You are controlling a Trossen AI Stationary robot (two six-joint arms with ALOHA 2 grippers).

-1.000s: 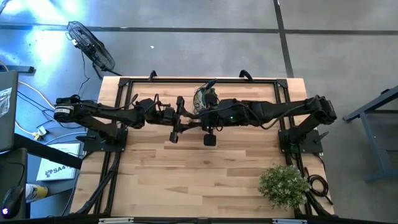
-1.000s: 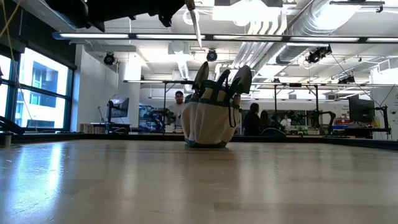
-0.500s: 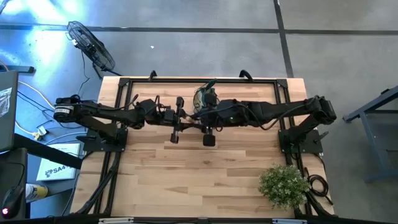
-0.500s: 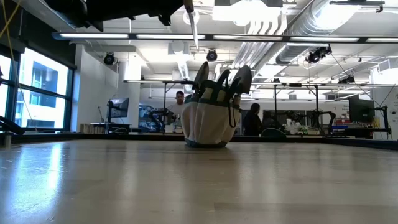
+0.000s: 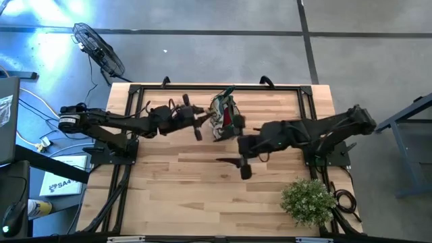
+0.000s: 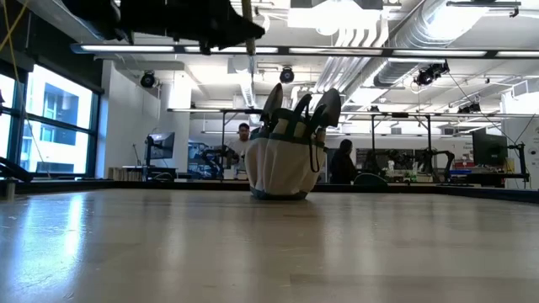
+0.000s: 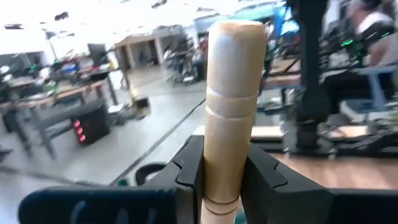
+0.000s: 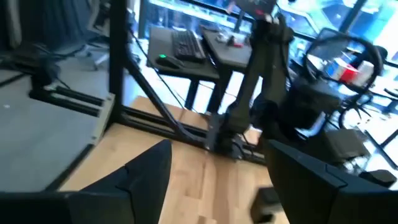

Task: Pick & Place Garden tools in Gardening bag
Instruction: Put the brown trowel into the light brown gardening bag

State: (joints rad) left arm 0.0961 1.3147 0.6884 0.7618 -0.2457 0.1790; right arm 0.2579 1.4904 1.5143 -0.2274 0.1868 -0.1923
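Observation:
The gardening bag (image 5: pixel 223 112) (image 6: pixel 285 162) stands on its bottom at the far middle of the table, with tool ends sticking up out of it. My left gripper (image 5: pixel 200 119) hovers just left of the bag, shut on a trowel with a pale wooden handle (image 7: pixel 231 93). In the low view a thin metal part (image 6: pixel 248 29) hangs below that arm, high above the table. My right gripper (image 5: pixel 226 160) (image 8: pixel 221 186) is open and holds nothing, above the table right of centre and nearer the front than the bag. My left gripper pinches the trowel's wooden handle (image 7: pixel 224 180) between its two fingers (image 7: pixel 189 168), some way below the handle's rounded free end. The fingers come about level from the table's left and lie across the handle. The trowel is lifted clear of the table.
A bushy green plant (image 5: pixel 308 200) stands at the table's near right corner. Black frame rails (image 5: pixel 216 86) run along the table's edges. Bare wood lies in front of the bag (image 5: pixel 189 189). People and benches show in the room behind (image 6: pixel 242 143).
My right gripper has drawn away from the meeting point beside the bag, toward the table's right and near edges and upward. The trowel has passed from my right gripper to my left gripper, which has turned at the wrist so that the hanging metal part has swung closer under the arm.

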